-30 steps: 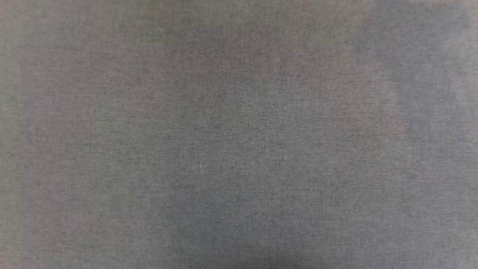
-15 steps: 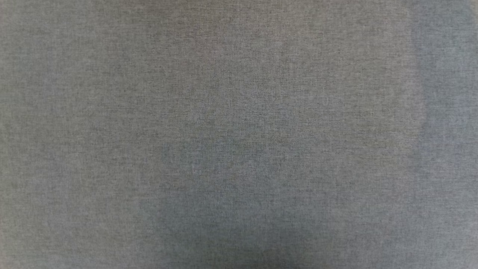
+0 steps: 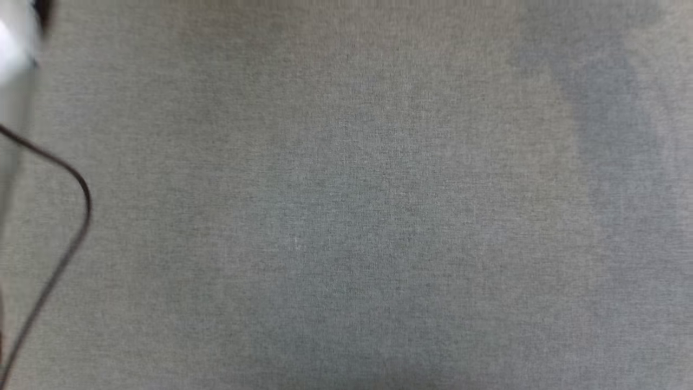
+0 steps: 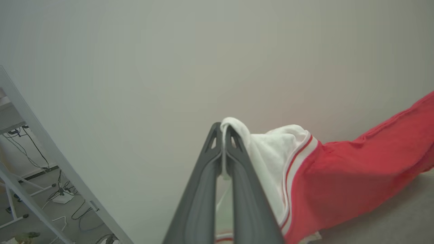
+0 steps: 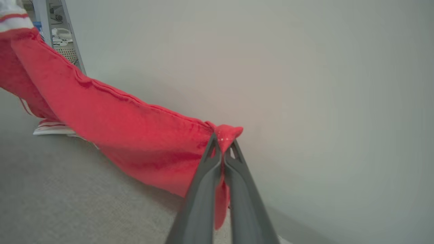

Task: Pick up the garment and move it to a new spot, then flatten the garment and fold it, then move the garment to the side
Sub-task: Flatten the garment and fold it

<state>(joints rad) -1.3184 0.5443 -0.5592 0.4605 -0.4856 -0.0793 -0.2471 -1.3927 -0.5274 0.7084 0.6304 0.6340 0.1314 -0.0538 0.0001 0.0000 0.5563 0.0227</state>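
One garment (image 4: 339, 176) is strung between two grippers, and the coming move turns on that span. The left gripper (image 4: 223, 135) has its fingers pinched together on a fold of the white sleeve, just past the red-and-white striped trim. The right gripper (image 5: 222, 142) is likewise clamped tight, on a bunched red corner at the opposite end. The shirt's long axis therefore runs straight from one gripper to the other. It is held up off the grey cloth surface (image 3: 346, 216), with the red body sagging toward that surface in the middle. In the right wrist view a striped edge of the garment appears to rest on the grey cloth surface below the left gripper's end. Each arm owns one end, so neither is nearer, and both would probably have to travel together to keep the span taut. One dark cable (image 3: 81, 206) loops above the grey cloth surface at its left edge.
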